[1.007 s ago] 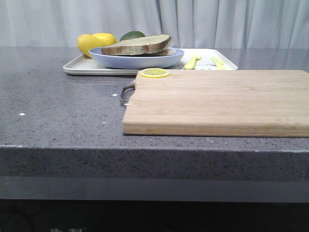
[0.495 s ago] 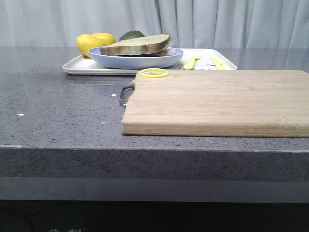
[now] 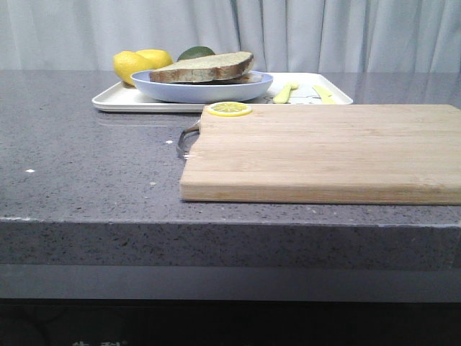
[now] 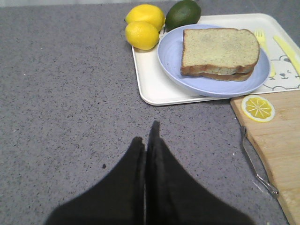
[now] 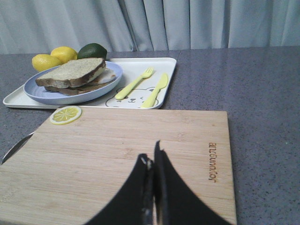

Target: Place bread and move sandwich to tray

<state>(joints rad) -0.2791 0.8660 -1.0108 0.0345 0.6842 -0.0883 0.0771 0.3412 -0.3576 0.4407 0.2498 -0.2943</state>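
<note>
The sandwich [image 3: 203, 66] lies on a pale blue round plate [image 3: 202, 89], and the plate stands on the white tray [image 3: 119, 100] at the back of the counter. The top bread slice [image 4: 219, 47] covers the lower slice; a bit of white egg [image 5: 106, 75] shows at its side. The plate [image 4: 187, 77] and tray [image 4: 150, 86] also show in the left wrist view. My left gripper [image 4: 146, 133] is shut and empty above the bare counter, short of the tray. My right gripper [image 5: 152, 155] is shut and empty above the wooden cutting board [image 5: 117, 154]. Neither gripper shows in the front view.
Two lemons [image 3: 137, 63] and a green avocado [image 3: 196, 52] sit on the tray's far left. A yellow fork [image 5: 135, 83] and knife [image 5: 156, 89] lie on the tray's right part. A lemon slice [image 3: 229, 109] rests on the board's corner, by its metal handle [image 4: 255, 161].
The scene has slid a few pixels to the left in the front view. Nothing on the counter has visibly moved.
</note>
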